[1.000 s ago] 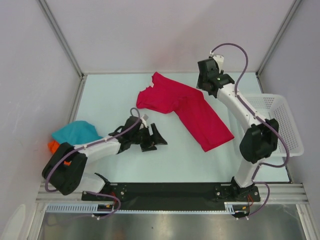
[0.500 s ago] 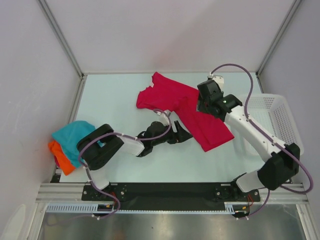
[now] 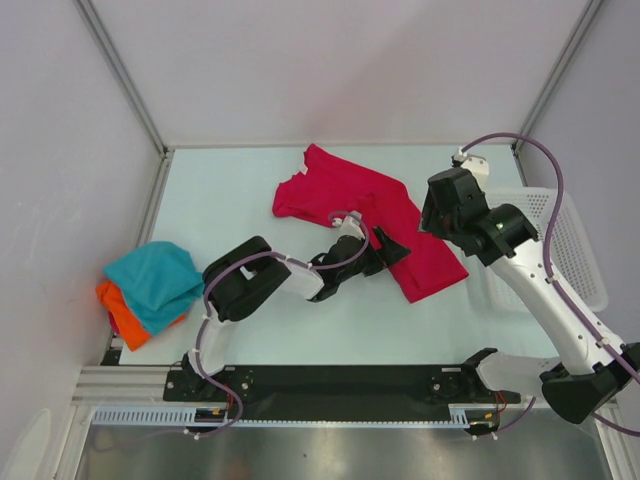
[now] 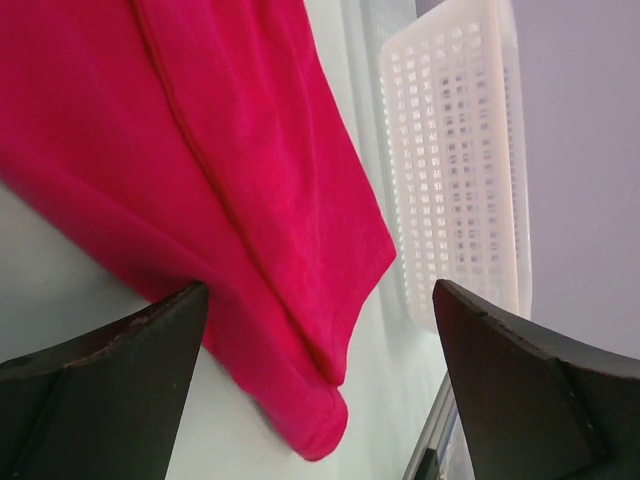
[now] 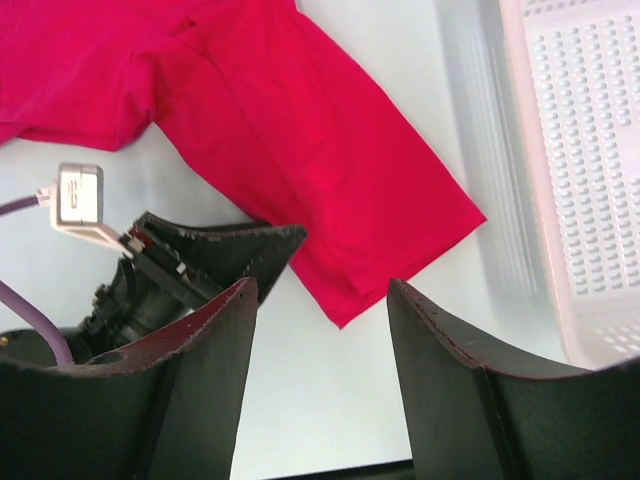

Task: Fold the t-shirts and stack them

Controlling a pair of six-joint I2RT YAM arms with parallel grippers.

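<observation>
teal shirt (image 3: 150, 275) sits stacked on orange shirt (image 3: 118, 310); pink shirt (image 3: 350, 190) lies unfolded on desk (image 3: 225, 190); left jaws wide, right jaws part open, both empty.

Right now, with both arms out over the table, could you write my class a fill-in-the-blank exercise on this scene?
The middle t-shirt of the left pile, under the teal t-shirt, is coloured ____.
The white basket stands at the ____ edge of the table.
The left gripper, beside the crimson t-shirt, has its jaws ____.
Missing words: orange; right; open.
</observation>
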